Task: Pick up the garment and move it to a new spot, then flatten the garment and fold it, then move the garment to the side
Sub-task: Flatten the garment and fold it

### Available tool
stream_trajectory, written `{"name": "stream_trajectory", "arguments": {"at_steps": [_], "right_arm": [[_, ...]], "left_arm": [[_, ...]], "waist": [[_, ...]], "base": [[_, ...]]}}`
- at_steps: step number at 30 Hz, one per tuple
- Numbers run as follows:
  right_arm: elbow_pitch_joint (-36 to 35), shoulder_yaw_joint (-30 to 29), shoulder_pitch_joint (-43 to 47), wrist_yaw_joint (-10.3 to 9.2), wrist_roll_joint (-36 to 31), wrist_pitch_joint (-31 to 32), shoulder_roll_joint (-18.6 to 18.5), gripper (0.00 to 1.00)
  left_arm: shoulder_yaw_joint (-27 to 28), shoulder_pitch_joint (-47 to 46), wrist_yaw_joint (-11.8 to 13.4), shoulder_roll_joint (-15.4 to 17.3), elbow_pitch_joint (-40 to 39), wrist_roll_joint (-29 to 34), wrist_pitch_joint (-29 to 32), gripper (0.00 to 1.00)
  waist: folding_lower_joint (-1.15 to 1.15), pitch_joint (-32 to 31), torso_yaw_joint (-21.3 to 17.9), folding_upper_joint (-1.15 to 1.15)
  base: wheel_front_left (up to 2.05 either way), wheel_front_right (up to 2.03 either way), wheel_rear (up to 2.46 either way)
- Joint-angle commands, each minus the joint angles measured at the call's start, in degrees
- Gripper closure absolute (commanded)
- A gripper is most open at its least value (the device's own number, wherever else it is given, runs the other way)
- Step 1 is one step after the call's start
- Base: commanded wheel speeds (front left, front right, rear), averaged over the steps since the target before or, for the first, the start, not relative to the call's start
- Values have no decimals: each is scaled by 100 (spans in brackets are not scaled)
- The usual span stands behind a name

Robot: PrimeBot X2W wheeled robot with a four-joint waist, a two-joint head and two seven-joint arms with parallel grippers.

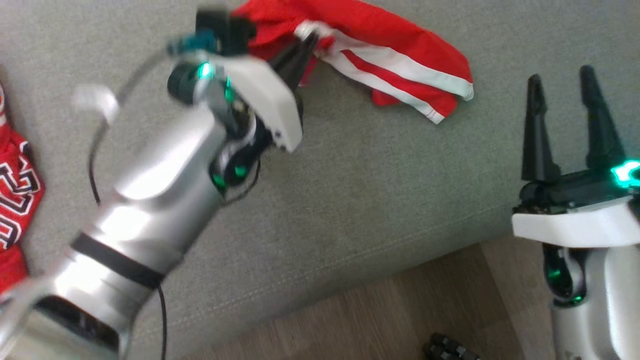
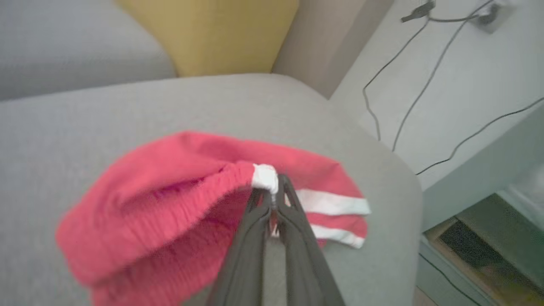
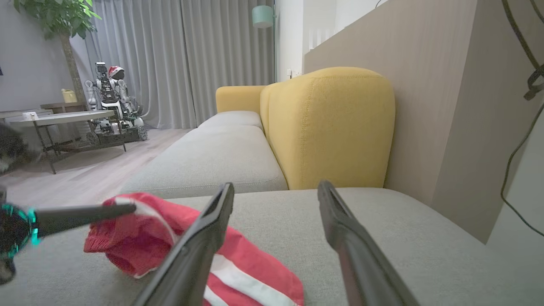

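Landmark: grey fabric sofa seat cushion point(image 1: 375, 190).

Task item: the red mesh garment with white side stripes point(image 1: 400, 55) lies bunched on the cushion, toward its back and well away from its front seam. Its striped end points at the cushion's rounded end.

Room for moving:
- A broad bare stretch of cushion runs between the garment and the front seam.
- Past the front seam, the wooden plank floor point(image 1: 400, 310).
- Behind the cushion, a mustard-yellow upholstered backrest point(image 3: 331, 127).
- Beyond the rounded end, a pale wall with thin dark cables point(image 2: 425, 76) hanging down it.
- A second red garment with black-and-white lettering point(image 1: 15, 185) sits at the cushion's far left side, well apart from the task item.

Left arm: the silver forearm reaches diagonally across the cushion from its front-left, with the wrist bent toward the garment; it is motion-blurred in the head view. The left claw point(image 2: 274, 191) is closed, fingers pressed together on the white-trimmed end of the gathered waistband. The fabric humps up at the pinch, and the rest rests on the cushion.

Right arm: it stands at the cushion's front seam, right of the garment and apart from it. The right claw point(image 1: 561, 75) has its fingers spread wide, pointing toward the cushion's back, with nothing between them.
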Motion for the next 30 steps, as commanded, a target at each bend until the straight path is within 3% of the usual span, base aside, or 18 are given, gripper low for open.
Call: {"name": "stream_trajectory", "arguments": {"at_steps": [1,4,8,14,20,24,30], "right_arm": [[-113,158,-24,-1,49,-36,-43,0],[245,349,72,-1,148,-36,-43,0],[855,529,143,-1,455,-36,-43,0],[1837,527,-41,-1,780,-36,-43,0],[2652,549,-573,-1,422,-36,-43,0],[3092,417,-865,-1,232,-36,-43,0],[3640,669,-922,-1,317,-36,-43,0]], "left_arm": [[218,-458,-59,180,-358,-87,155,100],[340,-688,-84,536,-1074,-317,778,100],[466,-618,129,1207,-2095,-475,1413,100],[681,61,591,2013,-3155,-534,1526,100],[863,530,744,2277,-3371,-647,1290,100],[908,614,739,2276,-3305,-658,1144,100],[894,625,678,2185,-3155,-648,1002,100]], "waist": [[0,-77,13,0],[0,-175,26,0],[0,-247,83,0],[0,-201,332,0],[0,-110,596,0],[0,-79,712,0],[0,-121,811,0]], "base": [[0,0,0],[0,0,0],[0,0,0],[0,0,0],[0,0,0],[0,0,0],[0,0,0]]}}
